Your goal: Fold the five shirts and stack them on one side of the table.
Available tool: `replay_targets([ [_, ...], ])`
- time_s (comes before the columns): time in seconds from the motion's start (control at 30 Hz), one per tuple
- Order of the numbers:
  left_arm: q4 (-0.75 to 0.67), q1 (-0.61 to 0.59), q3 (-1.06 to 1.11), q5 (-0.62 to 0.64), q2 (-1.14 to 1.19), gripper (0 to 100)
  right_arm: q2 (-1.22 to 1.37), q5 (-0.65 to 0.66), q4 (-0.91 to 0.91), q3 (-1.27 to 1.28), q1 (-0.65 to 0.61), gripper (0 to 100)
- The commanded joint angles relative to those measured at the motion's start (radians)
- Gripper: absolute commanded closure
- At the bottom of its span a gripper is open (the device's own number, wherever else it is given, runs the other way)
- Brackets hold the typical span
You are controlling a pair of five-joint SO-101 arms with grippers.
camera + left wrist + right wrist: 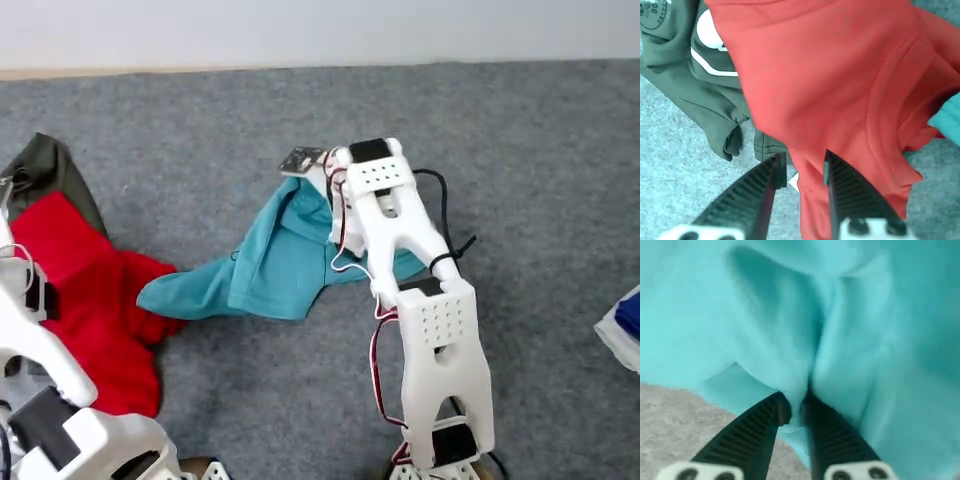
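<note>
A: Shirts from the high view first?

B: Teal shirt (270, 265) mid-bench, one end raised under the right arm (420, 300), a sleeve trailing toward the red shirt (85, 290). Red shirt crumpled on the left side, touching that sleeve, just beside the left arm (45, 390). Olive shirt (50, 165) farther back, partly under the red. Blue shirt (628, 322) at the right edge, well apart from the rest. Grey carpeted bench (550, 150) beneath everything.

A: And the left wrist view?

B: Left jaws parted only narrowly, tips at the hem of the red shirt (830, 75). A strip of red cloth and a small white scrap (793, 182) between the tips. Cannot tell whether touching the cloth. Olive shirt (695, 85) with white print alongside, tucked under the red. Corner of the teal shirt (947, 117) at the side, bare bench (670, 165) by the olive.

A: Right wrist view?

B: Right jaws almost closed, pinching a raised fold of the teal shirt (850, 330). Cloth bunched tight between the tips. Patch of bench (670, 420) just beside.
</note>
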Motion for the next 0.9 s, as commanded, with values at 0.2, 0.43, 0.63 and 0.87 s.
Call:
replay_targets([
  [0.2, 0.011, 0.044, -0.041, 0.049, -0.048, 87, -0.058, 0.009, 0.191, -0.42, 0.082, 98.7],
  [0.43, 0.091, 0.201, -0.137, 0.107, -0.048, 87, -0.257, 0.066, 0.191, -0.287, 0.136, 98.7],
  [0.63, 0.163, 0.427, -0.17, 0.138, -0.048, 88, -0.456, 0.104, 0.191, -0.051, 0.232, 98.7],
  [0.87, 0.155, 0.767, -0.163, 0.147, -0.038, 90, -0.499, 0.115, 0.186, 0.035, 0.332, 98.7],
])
